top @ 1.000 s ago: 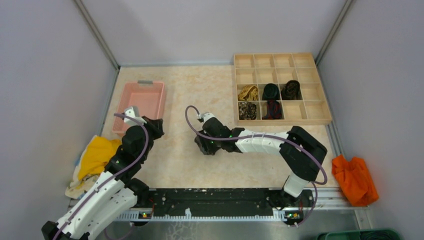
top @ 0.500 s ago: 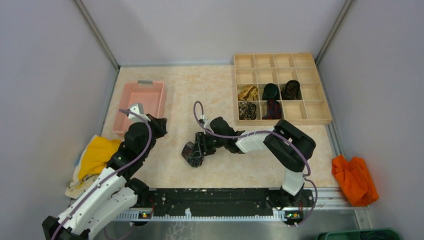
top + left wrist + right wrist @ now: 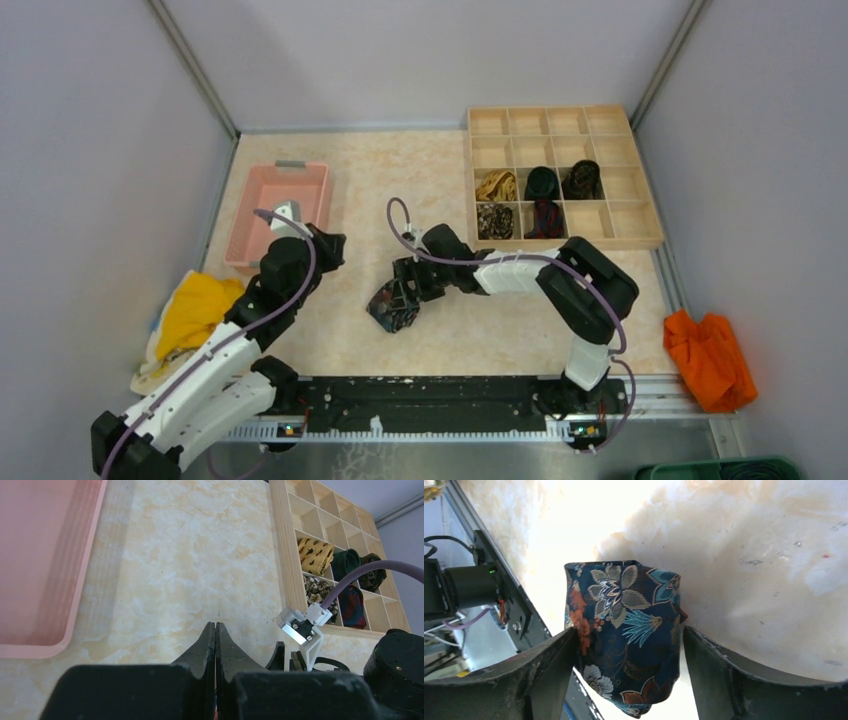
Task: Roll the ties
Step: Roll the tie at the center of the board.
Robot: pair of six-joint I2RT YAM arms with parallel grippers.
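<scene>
Tie (image 3: pixel 624 605) in right gripper (image 3: pixel 626 641)

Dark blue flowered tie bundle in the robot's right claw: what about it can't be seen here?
Right wrist view: the dark blue floral tie roll has its lower left edge behind a black finger of the right gripper; its winding faces away.
Top view: too small, upper part under the gripper.
Left wrist view: no roll shows; the shut left gripper fills the bottom with its black body.
</scene>
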